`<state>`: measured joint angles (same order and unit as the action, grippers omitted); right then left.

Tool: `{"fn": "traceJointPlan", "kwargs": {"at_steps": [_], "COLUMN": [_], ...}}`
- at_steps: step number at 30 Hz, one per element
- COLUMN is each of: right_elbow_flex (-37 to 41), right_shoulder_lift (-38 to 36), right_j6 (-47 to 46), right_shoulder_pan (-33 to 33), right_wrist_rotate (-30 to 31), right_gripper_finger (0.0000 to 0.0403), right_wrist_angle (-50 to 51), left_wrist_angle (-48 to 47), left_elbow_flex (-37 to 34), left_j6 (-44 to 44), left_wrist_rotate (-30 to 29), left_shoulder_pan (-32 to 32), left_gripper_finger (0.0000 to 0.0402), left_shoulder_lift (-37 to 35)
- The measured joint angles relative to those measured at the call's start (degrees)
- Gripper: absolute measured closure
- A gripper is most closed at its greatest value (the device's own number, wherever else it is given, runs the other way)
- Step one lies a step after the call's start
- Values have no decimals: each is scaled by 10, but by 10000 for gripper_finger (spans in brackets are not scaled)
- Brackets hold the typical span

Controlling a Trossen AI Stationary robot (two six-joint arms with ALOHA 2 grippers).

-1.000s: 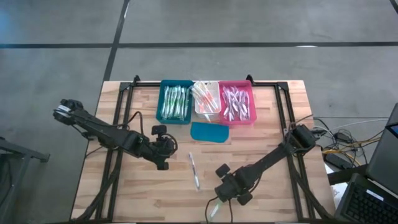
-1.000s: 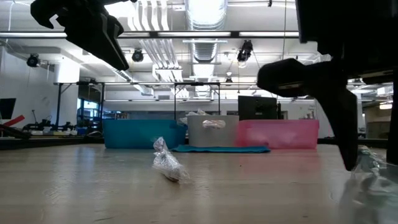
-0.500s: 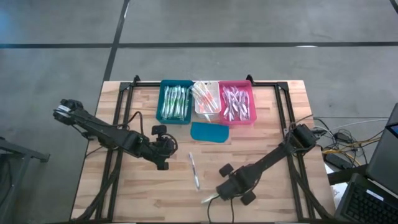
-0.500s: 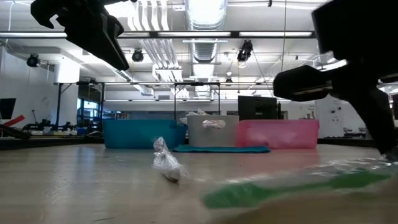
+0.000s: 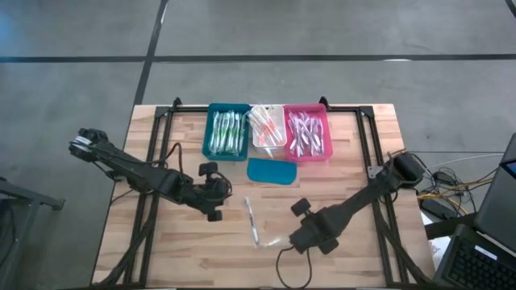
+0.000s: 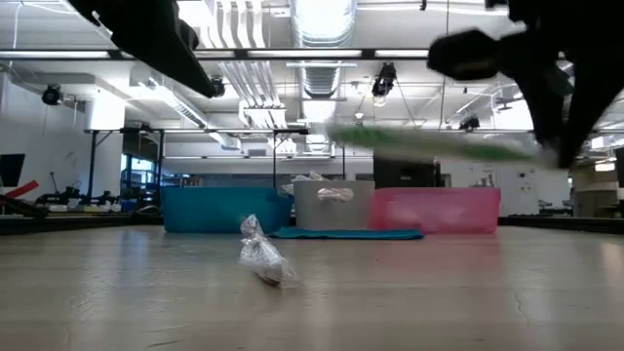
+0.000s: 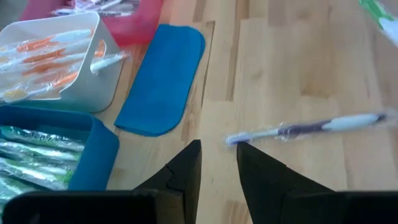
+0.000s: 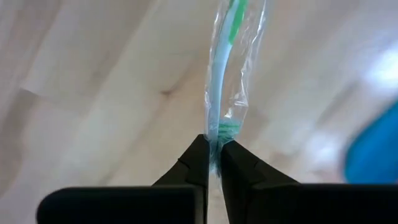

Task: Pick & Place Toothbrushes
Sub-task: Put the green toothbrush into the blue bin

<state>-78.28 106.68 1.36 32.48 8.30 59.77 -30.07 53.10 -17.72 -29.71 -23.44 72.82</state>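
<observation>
Three open bins stand side by side at the far edge of the pale wooden slat table (image 5: 177, 250): a teal plastic bin (image 5: 227, 131) holding green-accented toothbrushes, a white plastic bin (image 5: 268, 127) with orange-accented ones, and a pink plastic bin (image 5: 307, 133) with pinkish ones. Just in front of them lies a flat teal lid-like piece (image 5: 272, 171). The right gripper (image 8: 214, 148) is over the table's near middle, its two dark fingers pinched tight on the end of a green-and-white toothbrush in a clear wrapper (image 8: 225, 74); in the low view this brush hangs in the air well above the tabletop, roughly level. A second wrapped toothbrush, white with a purple handle (image 5: 251, 221), lies flat on the wood between the two arms, apart from the lid piece. The left gripper (image 7: 217, 163) hovers left of that brush, near the teal bin's front, its fingers a narrow gap apart with nothing between them.
</observation>
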Motion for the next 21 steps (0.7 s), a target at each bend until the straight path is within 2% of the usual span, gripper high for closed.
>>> {"fn": "traceJointPlan", "kwargs": {"at_steps": [7, 11, 18, 21], "right_elbow_flex": [0, 0, 1, 1], "right_shoulder_lift": [-47, -52, -50, -49], "right_j6": [81, 137, 233, 252], "right_shoulder_pan": [6, 9, 19, 22], "right_wrist_rotate": [94, 151, 250, 286], "right_gripper_finger": [389, 389, 389, 389], "right_wrist_angle": [2, 5, 3, -3], "left_wrist_angle": [56, 87, 101, 159], "left_elbow_flex": [0, 0, -7, -34], "left_j6": [-4, -15, -54, -69], "left_wrist_rotate": [-4, -22, -14, 1], "left_shoulder_pan": [1, 2, 11, 20], "left_gripper_finger": [293, 293, 294, 294], "left_shoulder_lift": [0, 0, 0, 0]}}
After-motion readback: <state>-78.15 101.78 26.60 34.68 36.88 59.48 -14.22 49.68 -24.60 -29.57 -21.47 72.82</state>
